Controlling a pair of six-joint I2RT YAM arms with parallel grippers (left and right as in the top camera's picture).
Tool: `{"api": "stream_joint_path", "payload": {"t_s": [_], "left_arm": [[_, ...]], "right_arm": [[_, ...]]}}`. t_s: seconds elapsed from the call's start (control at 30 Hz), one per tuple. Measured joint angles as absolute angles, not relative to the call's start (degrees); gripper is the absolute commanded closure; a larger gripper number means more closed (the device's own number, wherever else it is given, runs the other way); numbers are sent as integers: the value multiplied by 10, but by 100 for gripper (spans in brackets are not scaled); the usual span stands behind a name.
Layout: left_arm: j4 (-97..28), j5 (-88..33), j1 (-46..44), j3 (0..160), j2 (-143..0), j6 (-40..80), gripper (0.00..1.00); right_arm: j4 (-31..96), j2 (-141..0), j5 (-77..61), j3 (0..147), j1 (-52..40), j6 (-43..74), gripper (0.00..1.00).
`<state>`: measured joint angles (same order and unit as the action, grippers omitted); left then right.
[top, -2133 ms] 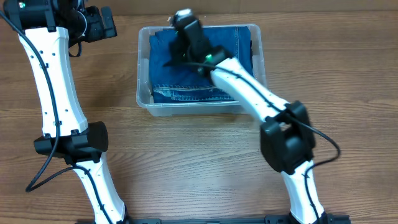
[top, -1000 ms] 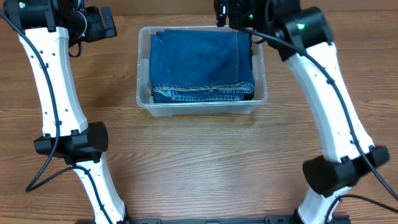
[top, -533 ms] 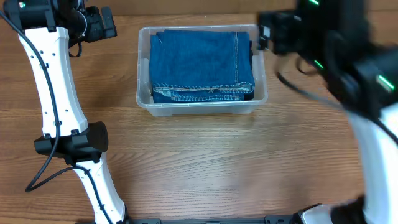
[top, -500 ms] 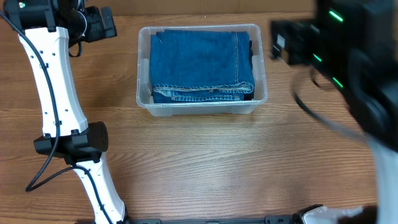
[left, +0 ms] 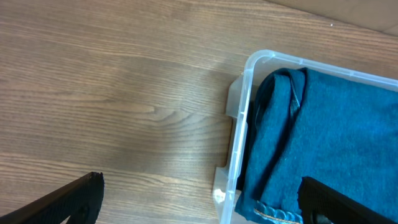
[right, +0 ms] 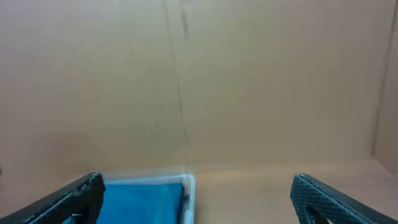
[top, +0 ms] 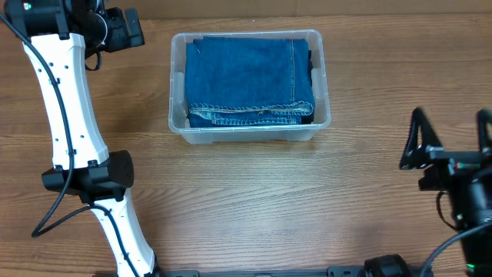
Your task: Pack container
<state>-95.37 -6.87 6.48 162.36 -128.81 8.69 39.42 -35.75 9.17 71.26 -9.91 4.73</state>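
The container (top: 178, 81), a clear plastic tub, stands at the back middle of the table with folded blue jeans (top: 250, 73) filling it. My left gripper (top: 140, 29) hovers open just left of the tub's far left corner. In the left wrist view its fingers (left: 71, 202) straddle the container's rim (left: 247, 74) and the edge of the jeans (left: 323, 137), holding nothing. My right gripper (top: 450, 132) is open and empty near the table's right edge, well clear of the tub. In the right wrist view, the container's corner (right: 189, 185) and the jeans (right: 140, 199) show blurred between its open fingers.
The wooden table (top: 254, 200) runs in front of and beside the tub. My left arm's white links (top: 69, 115) stand along the left side. A brown cardboard wall (right: 186, 74) closes off the back.
The right arm has lifted out of the container and swung back to the right front of the table, with its gripper open. The jeans stay in the tub. The left arm has not moved.
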Motion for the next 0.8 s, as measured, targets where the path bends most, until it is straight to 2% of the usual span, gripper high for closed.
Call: {"api": "stream_joint_path", "payload": {"t_s": [0.2,0.4,0.6,0.8], "left_arm": [[-954,-69,65,1624,-1288,87,0],[-954,-69,65,1624,-1288,87,0],[-954,-69,65,1624,-1288,87,0],[-954,-69,65,1624,-1288,87,0]], "right_arm": [[115,-224,17,372,-41,46,0],[-55,-129,-53,116,6,47,0],[-79,-72,-86,44,11,47,0],[-4,-13,-85,31,11,46,0]]}}
